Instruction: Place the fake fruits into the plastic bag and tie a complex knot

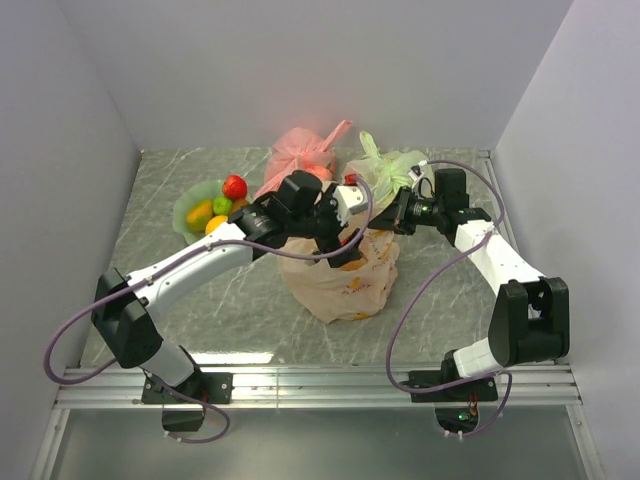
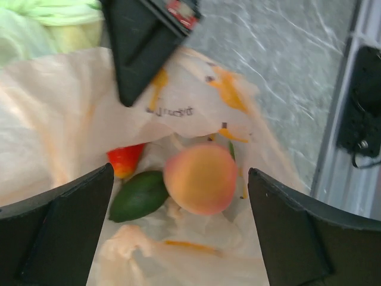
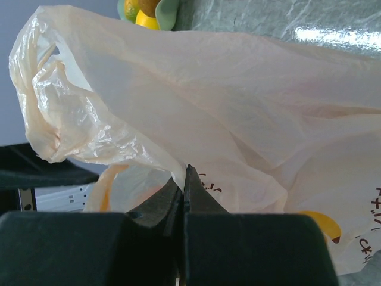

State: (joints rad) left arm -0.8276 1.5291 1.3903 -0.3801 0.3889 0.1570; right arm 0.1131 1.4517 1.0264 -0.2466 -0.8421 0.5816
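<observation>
The right pincer (image 3: 185, 182) is clenched on a fold of the plastic bag (image 3: 250, 95), its two black fingers pressed together with the thin peach film pinched between them. The rest of the bag billows up and away from the tips. One handle loop (image 3: 47, 77) hangs loose at the left of that view, untied. In the top view this pincer comes in from the right and holds the bag's upper edge lifted, just in front of the light green tied bag (image 1: 392, 172).

The left pincer (image 2: 180, 176) is released, jaws spread wide over the bag's open mouth (orange print shows on the film beyond it). Below it, inside the bag, three of the fake fruits rest close together: a peach (image 2: 200, 179), a dark green fruit (image 2: 138, 195) against the peach's left side, and a strawberry (image 2: 125, 159) just above the green one, partly under a flap of film.

Five more fruits lie in the pale green dish (image 1: 183, 222) at the far left of the marble-patterned table (image 1: 250, 320): a red berry (image 1: 234, 186), a small green fruit (image 1: 222, 204), an orange-yellow fruit (image 1: 200, 213), a yellow fruit (image 1: 216, 224) and a brown one. A pink-red tied bag (image 1: 300, 155) sits behind the arms, beside the green bag
</observation>
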